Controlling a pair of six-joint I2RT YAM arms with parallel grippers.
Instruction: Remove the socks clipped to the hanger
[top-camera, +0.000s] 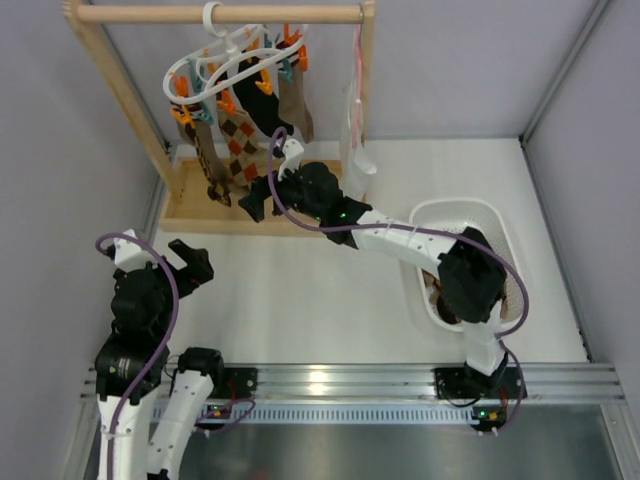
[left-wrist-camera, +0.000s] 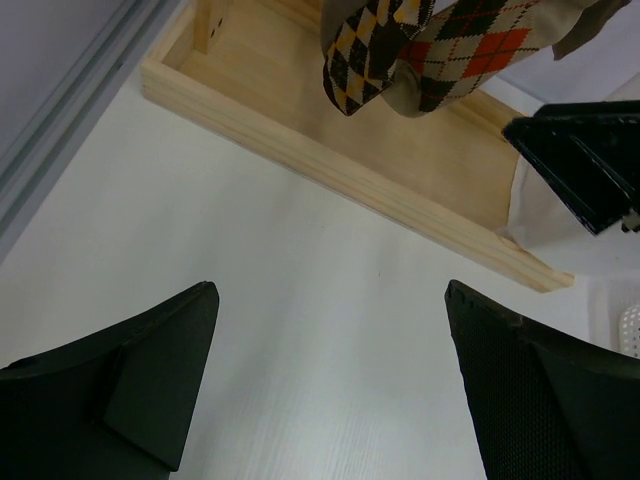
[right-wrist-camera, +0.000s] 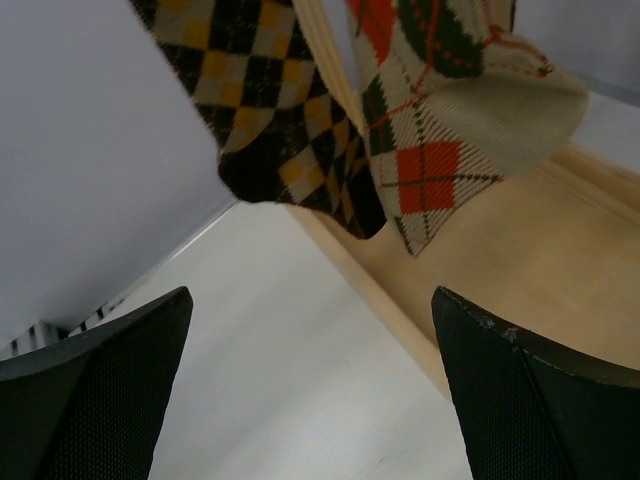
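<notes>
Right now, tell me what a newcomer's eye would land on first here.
The white ring hanger with orange and teal clips, hung on the wooden rail at back left, carries diamond-checked, black and brown socks. The right gripper is open close to their toes; the left gripper, also open, hangs near its base. A white basket sits at right.

Wood rack, wht basket (rt side)

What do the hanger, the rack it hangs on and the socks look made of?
Hanger: probably plastic, glossy white, with smooth moulded loops. Rack: pale unpainted wood, with grain visible on its base. Socks: soft knitted fabric, matte, hanging limp and folded.
</notes>
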